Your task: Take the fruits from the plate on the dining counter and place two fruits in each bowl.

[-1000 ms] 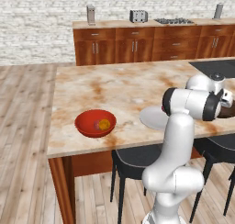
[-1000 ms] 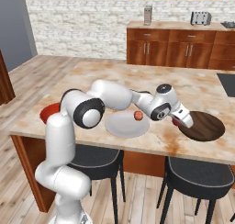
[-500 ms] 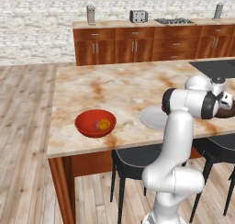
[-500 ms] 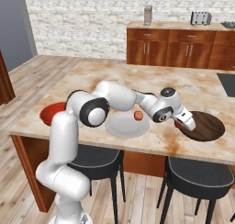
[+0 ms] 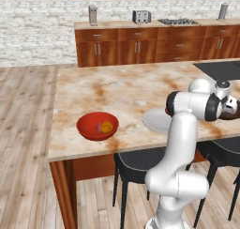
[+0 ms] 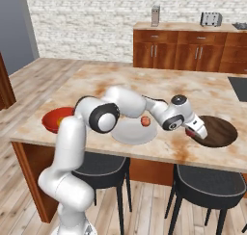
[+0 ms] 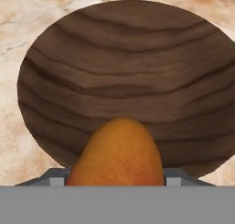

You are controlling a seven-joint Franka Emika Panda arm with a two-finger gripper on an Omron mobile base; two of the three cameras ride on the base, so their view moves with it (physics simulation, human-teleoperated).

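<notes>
With the fingers (image 6: 198, 131) clamped on an orange-red fruit (image 7: 117, 152), the hand sits over the near-left rim of the brown bowl (image 6: 217, 131); in the hand view the fruit covers the lower middle and the bowl's dark wood-grain inside (image 7: 124, 76) spreads behind it with nothing lying in it. Fruit shows as a red spot at the fingers in the right base view. Bowl rests on the counter (image 6: 120, 82), near its front edge, right of the plate (image 6: 132, 132). Plate is just left of the hand, apart from the bowl; one reddish fruit (image 6: 144, 121) lies on its right part. Red bowl (image 5: 97, 125) stands well left of the plate on the same counter, with an orange-yellow fruit (image 5: 107, 126) inside and a second, paler one (image 5: 99, 127) touching it on the left. Two black stools (image 6: 103, 164) are tucked under the front edge. Toaster (image 5: 141, 16) sits on the back wall counter.
</notes>
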